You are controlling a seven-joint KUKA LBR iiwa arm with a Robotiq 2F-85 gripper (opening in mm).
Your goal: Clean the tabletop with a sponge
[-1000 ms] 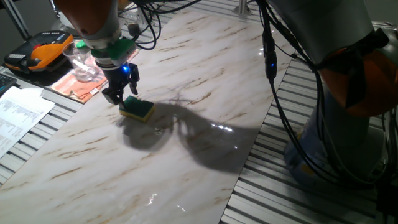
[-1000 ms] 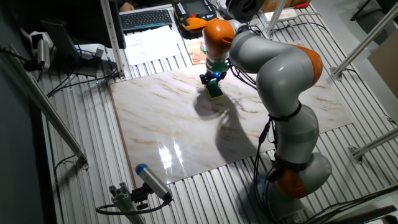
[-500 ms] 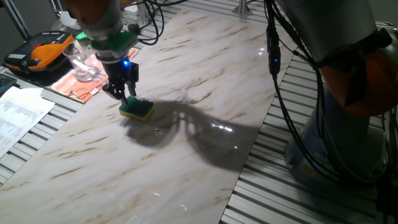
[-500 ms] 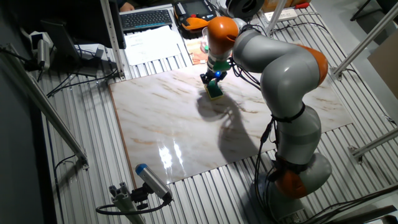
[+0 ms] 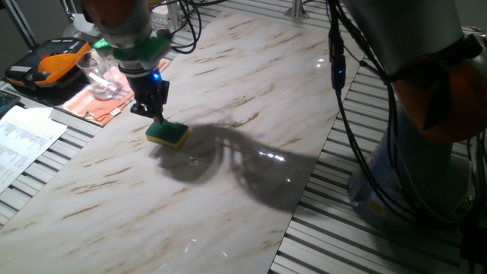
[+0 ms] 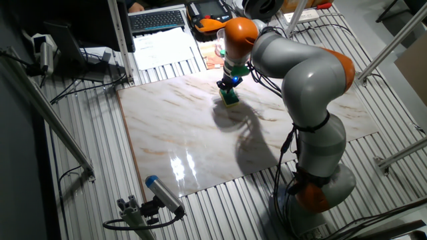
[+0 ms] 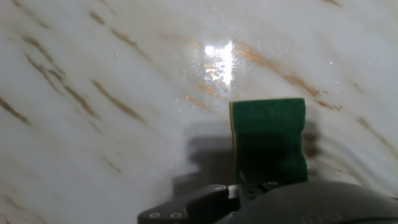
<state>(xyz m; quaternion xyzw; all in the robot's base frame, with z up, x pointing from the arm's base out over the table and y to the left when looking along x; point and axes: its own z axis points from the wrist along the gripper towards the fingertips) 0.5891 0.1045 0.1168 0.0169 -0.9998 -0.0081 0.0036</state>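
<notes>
While your claw [image 5: 156, 114] hangs pressed together over its near end, the green-topped yellow foam sponge [image 5: 167, 134] stretches lengthwise away across the white marble counter [image 5: 251, 91].

Around your sponge [image 5: 167, 134] the tabletop [image 5: 228, 190] is open; a glass [image 5: 97, 74] stands just off its left edge.

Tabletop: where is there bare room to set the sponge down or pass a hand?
The tabletop lies bare from the sponge to its near edge and toward the arm's base. It is crowded past the far-left edge: a glass and papers.
</notes>
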